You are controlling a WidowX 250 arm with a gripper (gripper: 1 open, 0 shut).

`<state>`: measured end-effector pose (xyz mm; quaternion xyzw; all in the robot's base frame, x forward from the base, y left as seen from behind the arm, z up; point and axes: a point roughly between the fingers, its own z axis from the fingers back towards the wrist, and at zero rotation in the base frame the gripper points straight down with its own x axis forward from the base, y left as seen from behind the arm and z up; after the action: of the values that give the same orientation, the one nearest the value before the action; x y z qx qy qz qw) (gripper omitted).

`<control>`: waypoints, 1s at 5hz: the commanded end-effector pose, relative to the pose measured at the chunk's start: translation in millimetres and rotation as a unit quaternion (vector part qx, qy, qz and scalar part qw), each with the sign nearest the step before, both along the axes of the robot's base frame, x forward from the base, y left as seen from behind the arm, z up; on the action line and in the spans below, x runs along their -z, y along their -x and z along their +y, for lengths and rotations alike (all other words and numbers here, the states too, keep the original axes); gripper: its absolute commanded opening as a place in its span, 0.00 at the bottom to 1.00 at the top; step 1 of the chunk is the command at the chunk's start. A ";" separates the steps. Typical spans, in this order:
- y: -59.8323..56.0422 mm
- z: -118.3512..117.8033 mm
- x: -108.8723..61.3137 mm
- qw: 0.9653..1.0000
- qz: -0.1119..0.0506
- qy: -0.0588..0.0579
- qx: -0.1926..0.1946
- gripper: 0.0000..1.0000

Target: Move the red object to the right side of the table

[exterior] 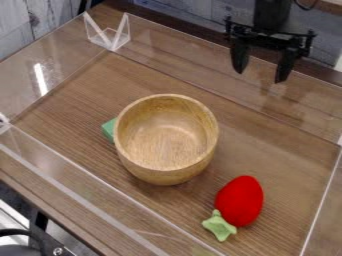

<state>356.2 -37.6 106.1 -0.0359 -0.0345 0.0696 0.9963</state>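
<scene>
The red object [241,199], a small strawberry-shaped toy with a pale green leafy cap, lies on the brown wood-grain table [274,130] near the front right corner. My gripper [263,67] hangs at the back right, well above and behind the toy, pointing straight down. Its two dark fingers stand apart with nothing between them. A wide stretch of tabletop separates the gripper from the red object.
A round wooden bowl [166,137] stands in the middle of the table, with a flat green piece [108,129] poking out from under its left side. Low clear acrylic walls [104,32] border the tabletop on all sides.
</scene>
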 end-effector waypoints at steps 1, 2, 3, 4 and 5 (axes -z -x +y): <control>-6.6 19.7 -38.8 0.999 -0.040 -0.004 -0.019 1.00; -14.5 46.9 -55.0 0.998 -0.055 -0.011 -0.035 1.00; -14.4 63.1 -35.1 0.997 -0.059 -0.022 -0.047 1.00; -13.4 59.3 -6.8 0.997 -0.050 -0.027 -0.052 1.00; -14.5 62.2 12.9 0.997 -0.052 -0.032 -0.054 1.00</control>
<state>366.4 23.5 76.8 -0.0074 -0.0649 0.1205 0.9906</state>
